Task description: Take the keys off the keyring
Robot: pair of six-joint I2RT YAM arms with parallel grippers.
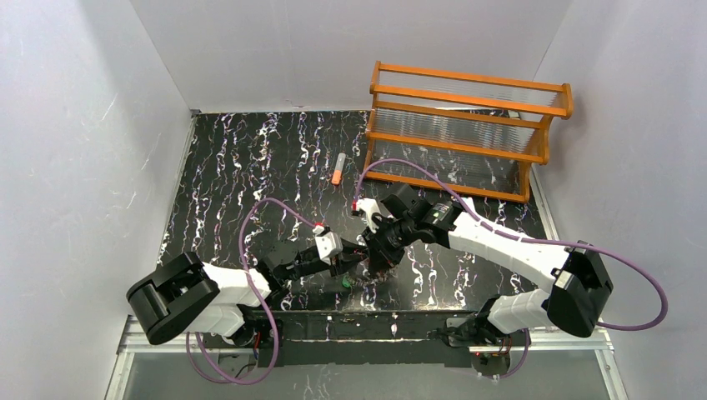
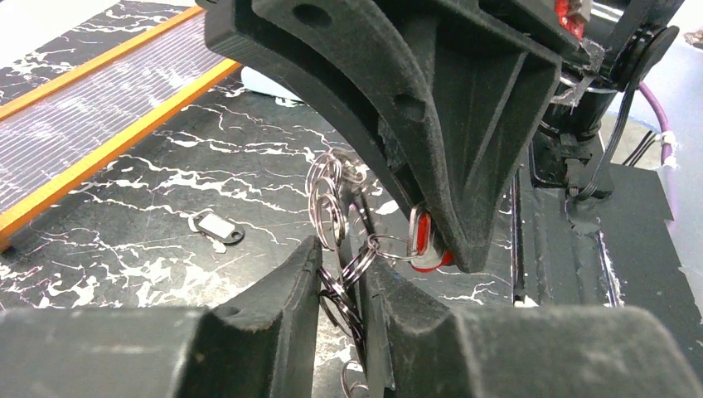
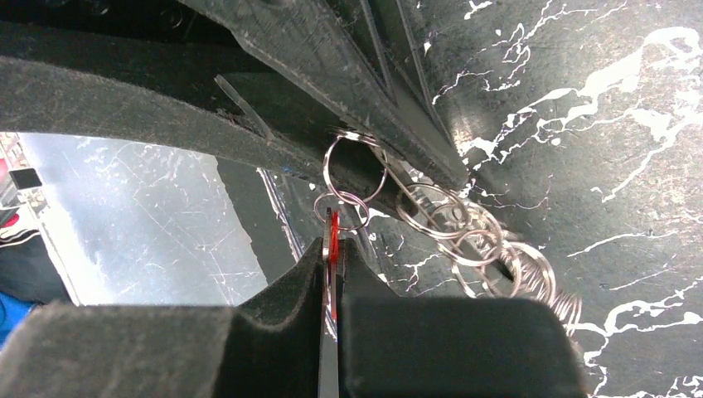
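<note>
Two sets of jaws are held nose to nose above the worktop (image 1: 250, 167), a little in from the middle of its near edge, and one short chain of rings is strung between them. The right jaws are clamped on the red key (image 3: 332, 246), which is gripped edge-on so that only its top and its small link ring are exposed. The left jaws are closed on the keyring (image 2: 326, 199), a bunch of linked wire rings. A few loops are pinched in the narrow gap and the rest are gathered just above the tips.

Seen from the right jaws, the keyring lies off to the side, toward the left arm. The long axis of the chain is thus run from one grip to the other, roughly along the near edge. The red key is judged to be the piece in hand, and its release is expected to turn on a pull or twist along that axis. Very little slack is seen between the two grips.

Apart from the rings, the dark-and-white key (image 2: 217, 228) is seen lying loose on the worktop. The green key (image 1: 346, 284) is seen just nearer the edge, though whether it is free cannot be told.
</note>
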